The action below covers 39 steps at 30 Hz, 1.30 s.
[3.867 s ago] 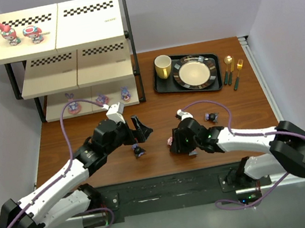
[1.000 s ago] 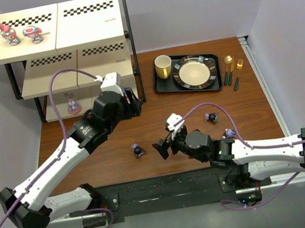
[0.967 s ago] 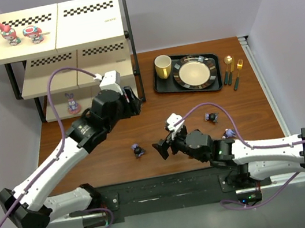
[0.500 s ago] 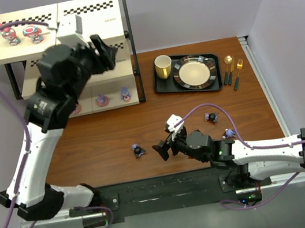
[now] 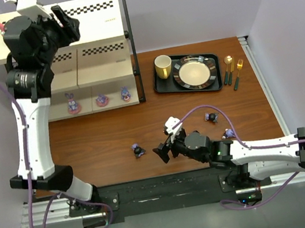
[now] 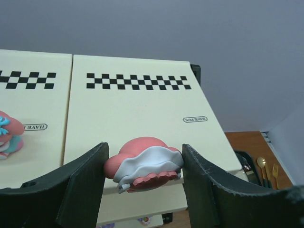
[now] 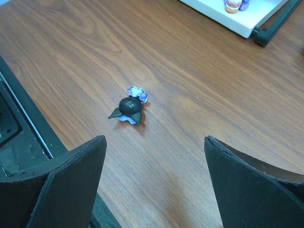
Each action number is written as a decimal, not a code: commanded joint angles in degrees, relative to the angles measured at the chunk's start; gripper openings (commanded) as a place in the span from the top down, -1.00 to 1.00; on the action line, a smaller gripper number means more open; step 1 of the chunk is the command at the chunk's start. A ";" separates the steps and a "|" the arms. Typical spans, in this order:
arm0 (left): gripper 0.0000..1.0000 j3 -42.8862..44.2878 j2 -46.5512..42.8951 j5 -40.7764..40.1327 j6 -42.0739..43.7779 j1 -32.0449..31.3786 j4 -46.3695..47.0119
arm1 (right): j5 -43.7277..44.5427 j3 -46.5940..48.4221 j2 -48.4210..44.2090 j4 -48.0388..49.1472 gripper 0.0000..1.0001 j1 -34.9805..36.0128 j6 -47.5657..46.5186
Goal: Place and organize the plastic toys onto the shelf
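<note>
My left gripper (image 5: 65, 24) is raised beside the shelf's top board (image 5: 93, 24) and is shut on a pink toy (image 6: 145, 161) with a grey-blue skirt, held just above the top board (image 6: 137, 109). Another pink toy (image 6: 5, 135) stands on that board at the left. Three purple bunnies (image 5: 102, 101) stand on the bottom tier. My right gripper (image 5: 163, 150) is open and empty, low over the table, its jaws wide apart (image 7: 154, 190). A dark toy (image 7: 129, 110) lies ahead of it, also in the top view (image 5: 138, 150). Two more dark toys (image 5: 211, 117) (image 5: 228, 134) lie further right.
A black tray (image 5: 158, 85) with a plate and a yellow mug (image 5: 162, 65) stands at the back, right of the shelf. Gold cutlery (image 5: 233, 71) lies beside it. The shelf's bottom corner (image 7: 259, 23) shows far ahead in the right wrist view.
My left arm has risen from in front of the shelf's lower tier up to the top board, carrying the pink toy. The right arm has risen off the table and turned.
</note>
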 commanded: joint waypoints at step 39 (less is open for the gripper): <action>0.43 2.03 10.00 11.51 -2.16 9.51 5.98 | -3.40 0.46 4.86 2.40 -0.77 -2.92 1.12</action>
